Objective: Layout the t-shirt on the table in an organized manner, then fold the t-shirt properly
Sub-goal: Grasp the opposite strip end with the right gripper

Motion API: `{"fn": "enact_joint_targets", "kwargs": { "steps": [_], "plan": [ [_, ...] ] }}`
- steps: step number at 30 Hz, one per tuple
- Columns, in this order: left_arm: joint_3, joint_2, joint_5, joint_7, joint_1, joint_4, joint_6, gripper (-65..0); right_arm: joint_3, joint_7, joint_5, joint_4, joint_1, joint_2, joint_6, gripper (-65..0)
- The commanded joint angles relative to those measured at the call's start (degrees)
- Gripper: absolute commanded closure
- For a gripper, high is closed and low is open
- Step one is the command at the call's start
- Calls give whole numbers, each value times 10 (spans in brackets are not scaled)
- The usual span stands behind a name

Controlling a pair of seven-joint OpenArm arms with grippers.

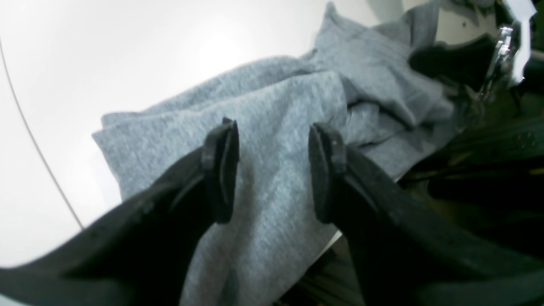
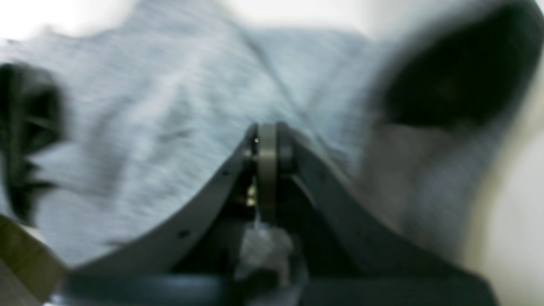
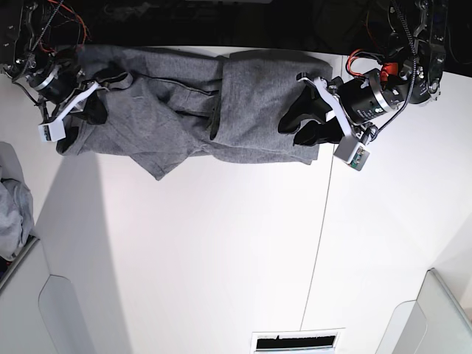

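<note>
The dark-grey t-shirt (image 3: pixel 184 110) lies bunched in a long band along the far edge of the white table (image 3: pixel 221 258). My left gripper (image 3: pixel 296 125) sits over the shirt's right end. In the left wrist view its fingers (image 1: pixel 221 170) stand apart, open, astride a raised fold of the t-shirt (image 1: pixel 276 114). My right gripper (image 3: pixel 92 110) is at the shirt's left end. The blurred right wrist view shows that gripper (image 2: pixel 267 140) shut, its tips pressed together into the cloth (image 2: pixel 148 106), with a pale tuft between the finger bases.
A thin dark seam line (image 3: pixel 321 243) crosses the table. Light grey bins stand at the left (image 3: pixel 15 258), front left (image 3: pixel 66 310) and front right (image 3: pixel 435 310); a paler cloth bundle (image 3: pixel 11 210) rests in the left one. The table's back edge runs right behind the shirt.
</note>
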Motion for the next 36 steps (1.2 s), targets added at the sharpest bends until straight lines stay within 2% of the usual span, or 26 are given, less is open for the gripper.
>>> {"fn": "enact_joint_targets", "kwargs": {
  "steps": [1, 5, 10, 18, 20, 25, 27, 30, 36],
  "plan": [
    [-2, -3, -9, -12, -3, 6, -7, -292, 4, 9, 6, -7, 6, 13, 1, 0],
    [-2, -3, -9, -17, -3, -14, -7, -292, 5, 9, 49, -17, 8, 28, 2, 0],
    [-2, -3, -9, -37, -3, -64, -7, -292, 24, 8, 106, 22, 7, 30, 2, 0],
    [-2, -5, 27, -45, -3, -79, -7, -292, 127, 3, 115, 90, 7, 34, 1, 0],
    [-2, -5, 28, -45, -2, -79, -7, -292, 151, -11, 115, 89, 4, 44, -4, -79],
    [-2, -4, 27, -45, -3, -79, -6, -292, 167, -35, 128, 80, -27, 80, -14, -451],
    [-2, -4, 27, -45, -3, -79, -6, -292, 167, -36, 132, 72, -40, 89, -14, -455],
    [-2, -4, 27, -46, -3, -79, -6, -292, 164, -54, 169, 48, -45, 90, -13, -455],
    [-2, -5, 27, -50, -3, -79, -6, -292, 118, -61, 216, -36, -38, 87, 2, -455]
  ]
}}
